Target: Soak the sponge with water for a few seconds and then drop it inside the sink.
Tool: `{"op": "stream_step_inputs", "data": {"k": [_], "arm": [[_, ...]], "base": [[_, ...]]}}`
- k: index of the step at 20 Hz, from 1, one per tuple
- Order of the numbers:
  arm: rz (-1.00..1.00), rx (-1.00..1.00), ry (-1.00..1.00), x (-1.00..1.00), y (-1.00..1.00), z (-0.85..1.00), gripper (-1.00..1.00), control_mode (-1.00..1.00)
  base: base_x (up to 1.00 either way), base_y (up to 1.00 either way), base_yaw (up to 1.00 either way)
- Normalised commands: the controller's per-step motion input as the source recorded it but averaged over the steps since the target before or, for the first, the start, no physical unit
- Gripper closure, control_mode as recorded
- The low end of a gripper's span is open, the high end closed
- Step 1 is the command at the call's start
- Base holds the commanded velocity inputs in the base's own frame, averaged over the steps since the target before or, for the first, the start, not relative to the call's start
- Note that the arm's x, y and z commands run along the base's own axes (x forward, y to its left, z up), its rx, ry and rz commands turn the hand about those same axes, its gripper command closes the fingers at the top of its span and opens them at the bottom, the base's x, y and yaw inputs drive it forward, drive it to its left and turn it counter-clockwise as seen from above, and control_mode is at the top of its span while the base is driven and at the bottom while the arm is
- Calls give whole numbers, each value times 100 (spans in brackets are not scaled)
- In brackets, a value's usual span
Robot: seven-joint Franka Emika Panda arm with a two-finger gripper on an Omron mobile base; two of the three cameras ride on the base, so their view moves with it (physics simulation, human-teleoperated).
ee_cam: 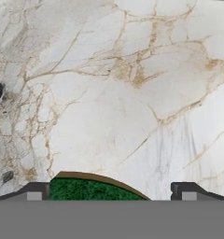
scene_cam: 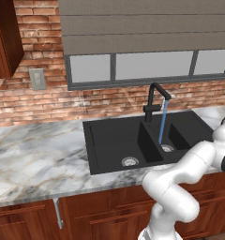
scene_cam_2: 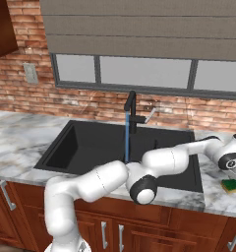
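Brick wall [scene_cam: 39, 103] and a grey-framed window [scene_cam: 149, 65] under a folded blind [scene_cam_2: 139, 29] back the white marble surface [scene_cam: 34, 159] that I work over, with red-brown wooden cabinets [scene_cam: 100, 215] below it. Set into that surface is the matte black double-basin sink [scene_cam: 109, 140], a round silver drain in each basin. From the black gooseneck faucet [scene_cam: 154, 101] a thin light-blue stream of water [scene_cam: 162, 122] runs straight down into the smaller basin, landing at its drain [scene_cam: 167, 148].

My arm reaches across the front of the sink to the far right of the surface. In the right base view the sponge [scene_cam_2: 231, 185] lies flat on the marble just right of the sink, its dark green face up over a yellow body, right below my hand. In the hand view the same sponge [ee_cam: 93, 189] sits at the bottom edge, close to one of my dark fingertips [ee_cam: 37, 191] and apart from the other. My pincer [ee_cam: 111, 192] stands spread wide and holds nothing; I cannot tell whether the nearer fingertip touches the sponge. The sponge is well apart from the water.
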Motion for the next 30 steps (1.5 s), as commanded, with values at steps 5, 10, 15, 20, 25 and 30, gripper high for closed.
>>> {"op": "stream_step_inputs", "data": {"k": [5, 10, 15, 20, 25, 30], "arm": [[0, 0, 0, 0, 0, -2, -100, -100], [0, 0, 0, 0, 0, 0, -100, -100], [-7, 0, 0, 0, 3, -5, -100, -100], [-13, 0, 0, 0, 24, -9, 100, -100], [-15, 0, 0, 1, 33, -8, 100, -100], [-14, 0, 0, 0, 22, -6, 100, -100]], "base": [[0, 0, 0], [0, 0, 0], [0, 0, 0], [0, 0, 0], [0, 0, 0], [0, 0, 0]]}}
